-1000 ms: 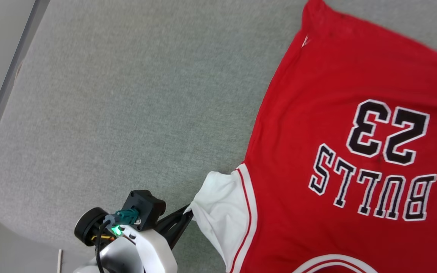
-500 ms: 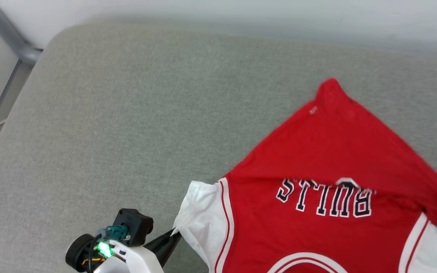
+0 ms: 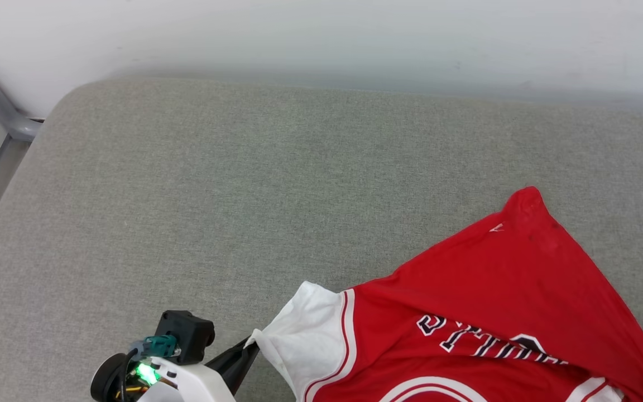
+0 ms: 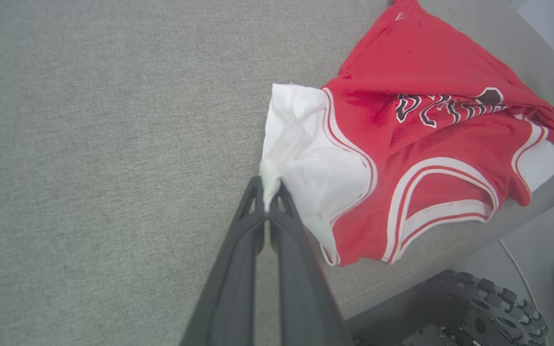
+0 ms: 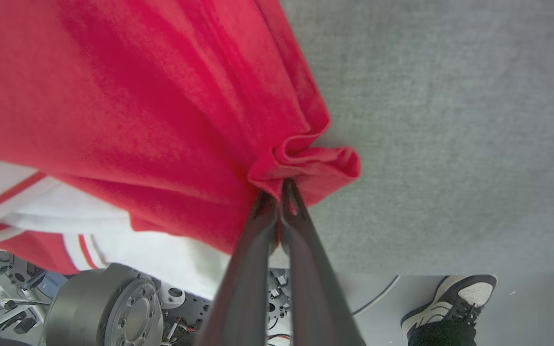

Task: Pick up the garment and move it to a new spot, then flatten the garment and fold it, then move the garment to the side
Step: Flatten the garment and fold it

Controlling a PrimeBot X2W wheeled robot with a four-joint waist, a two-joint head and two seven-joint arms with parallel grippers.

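The garment [image 3: 466, 290] is found at 4 to 5 o'clock in the head view, lying front up on the grey padded surface [image 3: 187, 195], its collar lying just short of the near edge in the left wrist view. The left gripper [image 3: 248, 347], at 7 o'clock in the head view, is clamped with its 2 fingers pressed together on the tip of a white sleeve [image 4: 306, 144]. The right gripper [image 5: 282, 192] is likewise closed, on a bunched red fold of the garment's edge. A ridge of red cloth is doubled across the chest lettering [image 4: 445, 105], and the hem corner is drawn out to a point at 12 o'clock of it. By this, the task is judged to be at an early or middle step: the garment is gripped at 2 points and being spread, but it is not yet flat, no neat fold is made, and the move to the side is left. No container is involved; the garment is borne by the padded surface alone.
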